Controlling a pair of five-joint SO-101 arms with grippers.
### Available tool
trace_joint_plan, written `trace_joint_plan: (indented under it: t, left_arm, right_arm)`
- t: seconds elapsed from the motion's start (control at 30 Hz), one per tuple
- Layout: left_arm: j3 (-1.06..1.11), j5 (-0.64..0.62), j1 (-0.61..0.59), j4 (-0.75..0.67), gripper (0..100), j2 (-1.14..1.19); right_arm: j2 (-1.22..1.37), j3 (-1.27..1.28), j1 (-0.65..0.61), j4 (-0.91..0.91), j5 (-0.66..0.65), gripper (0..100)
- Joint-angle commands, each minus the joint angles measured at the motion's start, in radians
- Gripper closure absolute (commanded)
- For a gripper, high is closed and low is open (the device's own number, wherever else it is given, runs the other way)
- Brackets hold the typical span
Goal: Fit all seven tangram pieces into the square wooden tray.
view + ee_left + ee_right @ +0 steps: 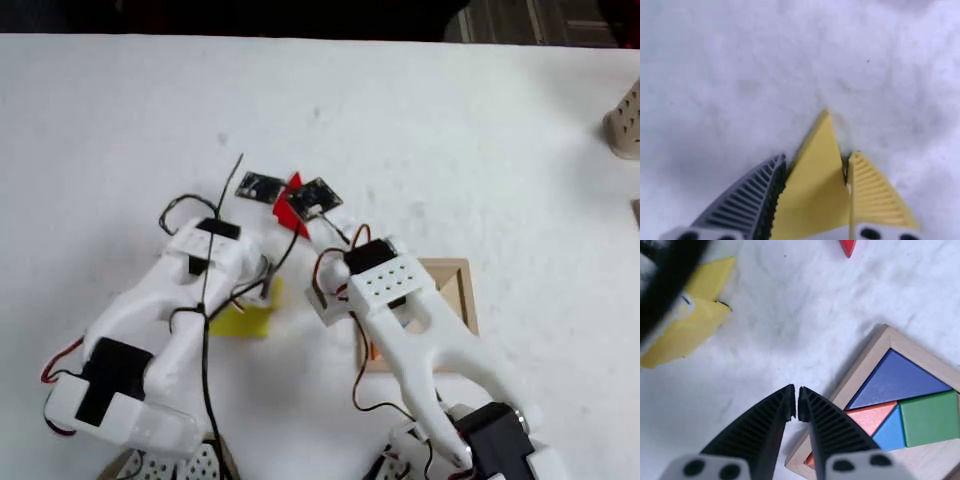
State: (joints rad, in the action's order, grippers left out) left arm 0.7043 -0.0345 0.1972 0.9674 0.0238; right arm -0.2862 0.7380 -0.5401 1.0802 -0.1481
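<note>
Clamping the flat yellow triangular tangram piece [815, 200] in the left gripper [817, 157], left of the partly filled square wooden tray [855, 382], seemingly for carrying across, with the right gripper [795, 395] pressed together, empty, just beside the tray's rim

Bare wood, matt plastic
The tray [860, 371] has a smooth pale wood rim; the yellow piece [815, 195] looks matt; the right gripper [795, 402] is ridged black plastic; the table [150, 120] is faintly rough.
</note>
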Motion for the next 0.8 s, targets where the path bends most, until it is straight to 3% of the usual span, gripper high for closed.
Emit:
trace_joint_plan:
  t: [0.0, 0.27, 0.43, 0.77]
  left_arm:
    - [0.014, 0.172, -0.042, 0.032, 80, -0.036]
    - [0.224, 0.592, -0.143, 0.034, 66, -0.433]
    - [0.353, 0.821, -0.17, 0.052, 66, -0.644]
    - [0.359, 0.842, -0.094, 0.032, 66, -0.582]
  right_arm:
    - [-0.054, -0.006, 0.005, 0.002, -0.012, 98.1]
    - [-0.051, -0.006, 0.005, 0.001, -0.014, 98.1]
    - [-0.048, -0.006, 0.005, -0.001, -0.014, 98.1]
    - [-0.047, -0.005, 0.002, -0.001, -0.014, 98.1]
